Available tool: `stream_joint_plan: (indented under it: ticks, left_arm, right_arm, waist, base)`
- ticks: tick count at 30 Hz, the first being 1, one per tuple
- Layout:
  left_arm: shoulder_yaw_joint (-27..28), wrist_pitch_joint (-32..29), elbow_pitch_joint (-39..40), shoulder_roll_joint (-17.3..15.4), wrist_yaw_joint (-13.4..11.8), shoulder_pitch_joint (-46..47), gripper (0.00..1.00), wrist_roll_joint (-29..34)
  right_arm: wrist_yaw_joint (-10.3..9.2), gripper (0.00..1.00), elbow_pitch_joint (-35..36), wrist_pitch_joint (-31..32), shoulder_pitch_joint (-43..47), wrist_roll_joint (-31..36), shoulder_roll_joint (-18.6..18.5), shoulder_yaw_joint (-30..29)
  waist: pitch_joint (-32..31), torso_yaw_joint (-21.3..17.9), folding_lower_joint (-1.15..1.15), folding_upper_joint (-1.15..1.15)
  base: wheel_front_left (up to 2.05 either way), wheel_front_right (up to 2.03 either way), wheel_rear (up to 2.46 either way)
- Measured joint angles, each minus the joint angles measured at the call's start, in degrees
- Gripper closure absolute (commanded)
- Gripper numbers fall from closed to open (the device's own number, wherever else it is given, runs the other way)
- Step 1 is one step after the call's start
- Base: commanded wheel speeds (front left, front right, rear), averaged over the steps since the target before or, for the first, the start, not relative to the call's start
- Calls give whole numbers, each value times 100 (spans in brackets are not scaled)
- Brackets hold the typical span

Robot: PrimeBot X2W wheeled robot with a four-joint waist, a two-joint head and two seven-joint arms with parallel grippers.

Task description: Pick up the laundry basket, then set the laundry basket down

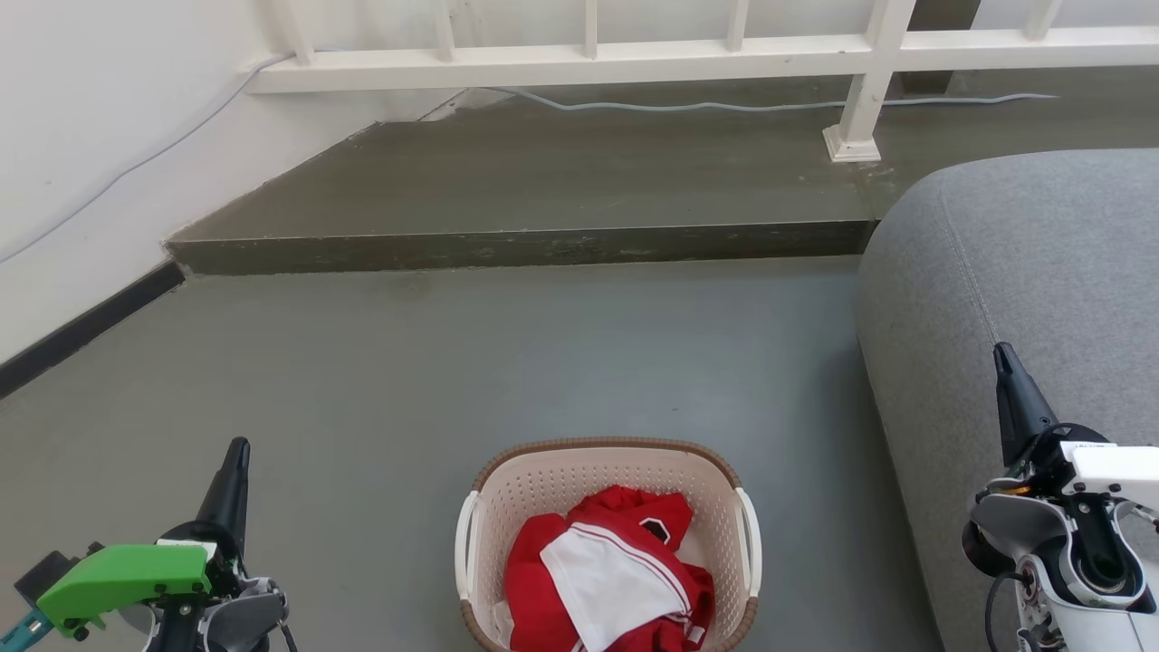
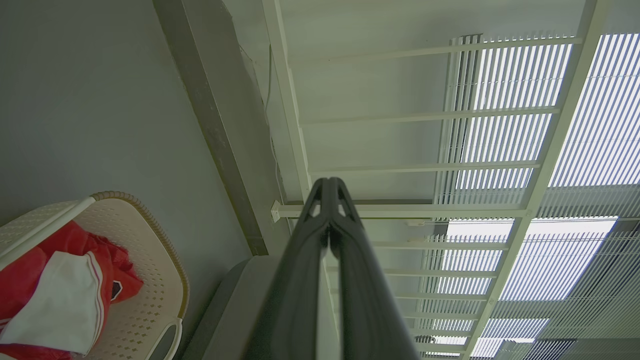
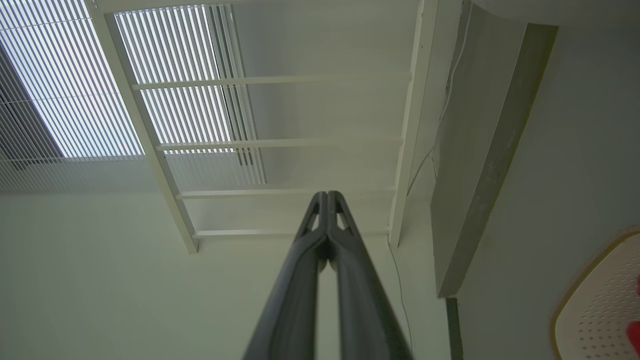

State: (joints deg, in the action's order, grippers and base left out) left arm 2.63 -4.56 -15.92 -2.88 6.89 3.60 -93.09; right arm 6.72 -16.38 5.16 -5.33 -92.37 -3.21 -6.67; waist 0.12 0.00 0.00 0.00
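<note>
Laundry basket (image 1: pixel 552 493) is seen standing upright on the grey floor (image 1: pixel 435 362), between the two arms and nearer the robot than either pair of fingertips. A red and white garment (image 1: pixel 616 570) is heaped inside it, and a white handle (image 1: pixel 465 543) is fixed on each short side under the brown rim.

The left fingers (image 1: pixel 237 453) are closed tip to tip, and nothing is held between them. The basket is found to their right, well apart from them, with floor between. In the left wrist view the same fingers (image 2: pixel 330 187) are seen pressed together along their length. The basket (image 2: pixel 150 260) and the garment (image 2: pixel 60 290) are seen off to one side of them, near their base.

The right fingers (image 1: pixel 1003 355) are likewise closed and nothing is gripped. The basket is found to their left, well apart, and a grey sofa (image 1: pixel 1041 272) is seen behind and beside them. In the right wrist view these fingers (image 3: pixel 327 197) meet at the tips, and a corner of the basket (image 3: pixel 600 300) is caught at the side, near their base.

Beyond both pairs of fingertips a low concrete step (image 1: pixel 543 181) is seen, topped by a white railing (image 1: pixel 589 59), with a pale cable (image 1: pixel 679 106) laid along it.
</note>
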Motion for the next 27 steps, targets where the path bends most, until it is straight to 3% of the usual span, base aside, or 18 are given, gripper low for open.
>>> stream_joint_plan:
  ticks: [27]
  left_arm:
    - [14,-1,1,0,0,0,100,0]
  right_arm:
    - [0,100,9,1,1,0,2,-5]
  waist:
    - [1,0,0,0]
  base:
    - [0,0,0]
